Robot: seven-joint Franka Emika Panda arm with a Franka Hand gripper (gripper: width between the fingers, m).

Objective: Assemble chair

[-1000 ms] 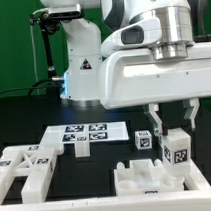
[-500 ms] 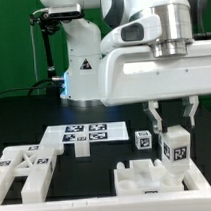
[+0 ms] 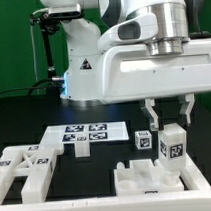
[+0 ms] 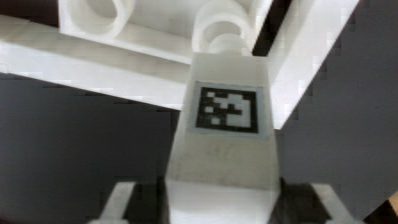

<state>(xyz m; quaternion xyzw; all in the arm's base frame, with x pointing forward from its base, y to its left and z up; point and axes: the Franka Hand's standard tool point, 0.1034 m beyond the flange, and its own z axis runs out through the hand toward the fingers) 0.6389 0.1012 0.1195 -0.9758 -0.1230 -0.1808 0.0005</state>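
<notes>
My gripper [image 3: 169, 119] is shut on a white chair post [image 3: 174, 143] with a black-and-white tag, which hangs upright at the exterior view's right. The post's lower end hovers just above a white slotted chair block [image 3: 145, 177] at the front. In the wrist view the tagged post [image 4: 226, 110] runs out from between my fingers [image 4: 135, 200] toward the white slotted piece [image 4: 107, 30] below it. Whether the post touches the block cannot be told.
A small tagged cube-ended piece [image 3: 143, 142] stands just to the exterior view's left of the held post. A larger white chair piece [image 3: 25, 166] with tags lies at the front left. The marker board [image 3: 87, 132] lies flat behind them, before the robot base [image 3: 82, 70].
The gripper with the post has shifted slightly toward the exterior view's left. The grip is unchanged.
</notes>
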